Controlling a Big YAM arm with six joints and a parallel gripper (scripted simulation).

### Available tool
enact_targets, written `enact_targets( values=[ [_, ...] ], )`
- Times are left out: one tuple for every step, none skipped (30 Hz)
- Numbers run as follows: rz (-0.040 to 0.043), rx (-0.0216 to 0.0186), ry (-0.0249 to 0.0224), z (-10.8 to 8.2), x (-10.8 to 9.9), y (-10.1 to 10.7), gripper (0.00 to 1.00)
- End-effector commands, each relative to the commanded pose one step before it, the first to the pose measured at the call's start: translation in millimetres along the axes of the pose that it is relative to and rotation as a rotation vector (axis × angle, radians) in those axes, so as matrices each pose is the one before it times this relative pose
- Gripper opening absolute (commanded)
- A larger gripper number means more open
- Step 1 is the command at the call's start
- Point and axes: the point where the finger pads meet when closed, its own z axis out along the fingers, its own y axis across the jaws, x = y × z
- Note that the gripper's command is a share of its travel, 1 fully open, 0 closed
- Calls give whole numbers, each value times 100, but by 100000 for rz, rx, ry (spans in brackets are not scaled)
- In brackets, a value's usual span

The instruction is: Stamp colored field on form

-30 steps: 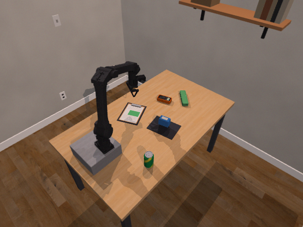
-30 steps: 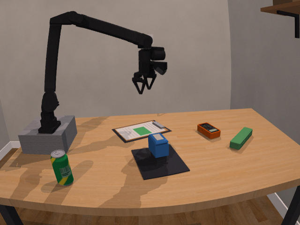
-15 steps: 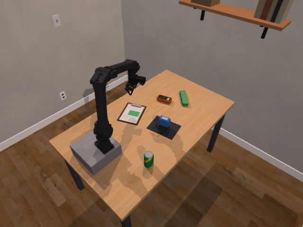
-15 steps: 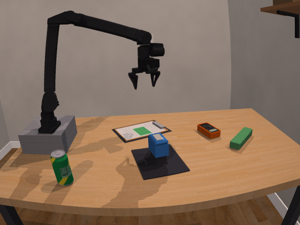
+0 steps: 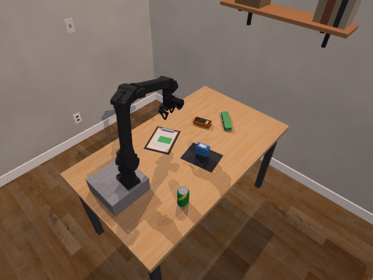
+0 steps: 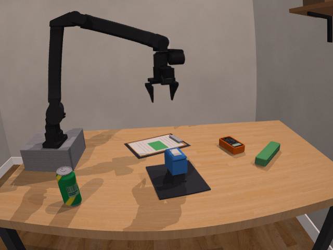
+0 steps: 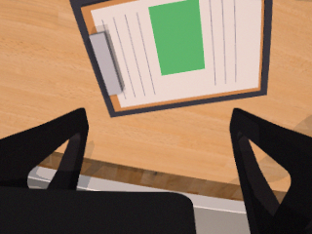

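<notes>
A blue stamp (image 5: 202, 149) (image 6: 176, 160) with a light top stands upright on a black mat (image 5: 201, 156) (image 6: 177, 180) near the middle of the table. The form sits on a clipboard (image 5: 162, 139) (image 6: 156, 145) (image 7: 178, 46) with a green field (image 5: 164, 139) (image 6: 157, 145) (image 7: 177, 35). My gripper (image 5: 165, 114) (image 6: 161, 95) (image 7: 159, 117) is open and empty. It hangs high above the table, behind the clipboard and well apart from the stamp. In the wrist view the clipboard lies ahead of the fingertips.
An orange meter (image 5: 202, 122) (image 6: 231, 145) and a green case (image 5: 226, 121) (image 6: 267, 153) lie at the table's far right side. A green can (image 5: 182, 196) (image 6: 68, 186) stands near the front. The arm's grey base (image 5: 118, 188) (image 6: 52, 149) sits at the left end.
</notes>
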Motion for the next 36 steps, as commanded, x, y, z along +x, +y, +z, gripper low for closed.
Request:
enact_targets(
  values=[
    [-858,-3593,-152,-765,-3334,-46,86],
    [-3,8,-70,182,-1144,-207,86],
    [-3,9,-73,191,-1205,-219,86],
    [-9,767,-6,545,-1252,-255,86],
    [-16,1762,155,1007,-1285,-306,86],
    [-10,1204,173,762,-1319,-291,86],
    [-1,173,60,297,-1350,-252,86],
    [0,-11,34,216,-1364,-247,86],
    [9,-1577,-342,-342,-1523,389,86],
    [13,-2988,-822,-863,-1711,961,86],
    [-1,-883,-348,-102,-1501,110,86],
    [-6,42,-131,223,-1373,-265,86],
    [0,0,0,0,0,0,86],
    [0,0,0,0,0,0,86],
    [-10,1639,438,216,-1192,-651,86],
    [-1,-941,-474,206,-1367,-5,86],
    [-3,-550,-358,201,-1277,-92,86],
    [-5,49,-113,193,-1145,-228,86],
    [-5,47,-103,180,-1061,-213,86],
    [-5,755,260,166,-883,-370,86],
    [-3,358,97,148,-827,-253,86],
    [-2,-185,-170,130,-790,-100,86],
    [-2,-137,-139,112,-676,-91,86],
    [-2,124,15,94,-530,-135,86],
    [-2,171,55,75,-414,-126,86],
    [-1,6,-28,57,-332,-66,86],
    [-1,-27,-38,41,-240,-38,86],
    [-1329,-454,-190,-206,438,358,86],
    [-924,-2347,-1319,-1335,251,386,86],
    [0,0,0,0,0,0,86],
    [0,0,0,0,0,0,86],
    [0,-130,-82,-108,-31,-8,86],
    [0,429,254,252,14,-32,86],
    [-2,1232,647,512,242,-431,86],
    [909,373,117,142,-347,-361,86],
    [887,44,-72,0,-403,-242,86]
  ],
)
